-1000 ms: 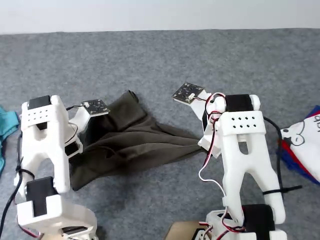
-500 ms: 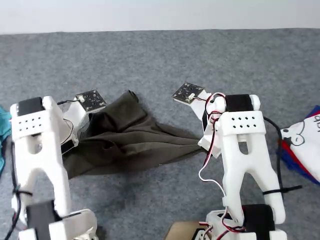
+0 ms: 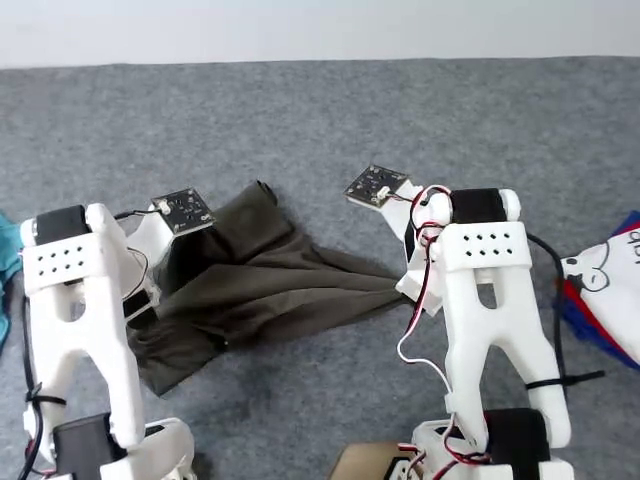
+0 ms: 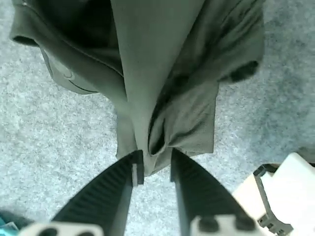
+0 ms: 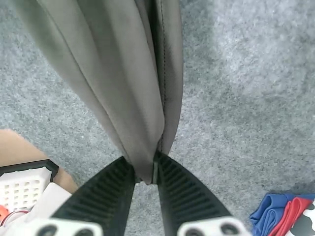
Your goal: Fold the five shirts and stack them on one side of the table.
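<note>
Has a bunched edge of the olive shirt [image 4: 162, 73] between the left fingers [image 4: 106, 194], still part open around the cloth at their tips. Pinches the opposite end of the same shirt between the right fingers [image 5: 184, 196], shut on a folded seam. Runs away from each gripper in long folds, as seen from the wrists. Lies, from above, crumpled across the grey counter [image 3: 300, 120] between the two arms, broad and rumpled by the left arm, drawn to a narrow point by the right. Leaves a teal cloth [image 3: 8, 250] at the counter's left edge and a blue, red and white shirt [image 3: 605, 270] at its right edge, both well apart from the olive one.
</note>
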### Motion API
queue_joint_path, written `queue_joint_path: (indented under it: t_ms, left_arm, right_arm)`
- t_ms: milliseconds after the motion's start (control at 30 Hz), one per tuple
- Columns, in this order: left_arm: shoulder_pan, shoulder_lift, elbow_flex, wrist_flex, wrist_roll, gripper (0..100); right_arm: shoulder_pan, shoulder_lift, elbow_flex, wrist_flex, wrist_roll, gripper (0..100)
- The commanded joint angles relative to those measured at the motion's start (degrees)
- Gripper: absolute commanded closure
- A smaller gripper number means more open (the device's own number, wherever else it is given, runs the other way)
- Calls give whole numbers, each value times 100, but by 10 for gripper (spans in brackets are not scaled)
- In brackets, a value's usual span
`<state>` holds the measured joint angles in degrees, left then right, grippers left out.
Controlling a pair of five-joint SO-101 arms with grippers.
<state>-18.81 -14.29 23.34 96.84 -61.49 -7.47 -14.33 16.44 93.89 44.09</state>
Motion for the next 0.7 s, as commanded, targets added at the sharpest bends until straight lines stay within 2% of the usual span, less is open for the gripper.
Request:
queue_joint_path:
  t_ms: [0, 133, 367, 500, 667]
  left_arm:
    - [35, -220, 13, -88, 44, 969]
    - [26, -185, 22, -88, 18, 977]
    - [-9, -185, 760, -404, 44, 859]
    - [-9, -229, 1305, -501, 18, 858]
    - [-18, -237, 1376, -457, 18, 855]
  right_arm:
    - [-4, -259, -62, -48, -44, 988]
    - [-4, -259, -62, -48, -44, 988]
    - [-4, -259, -62, -48, -44, 988]
    - [-4, -259, -62, -48, -44, 988]
    - [-4, -259, -44, -48, -44, 988]
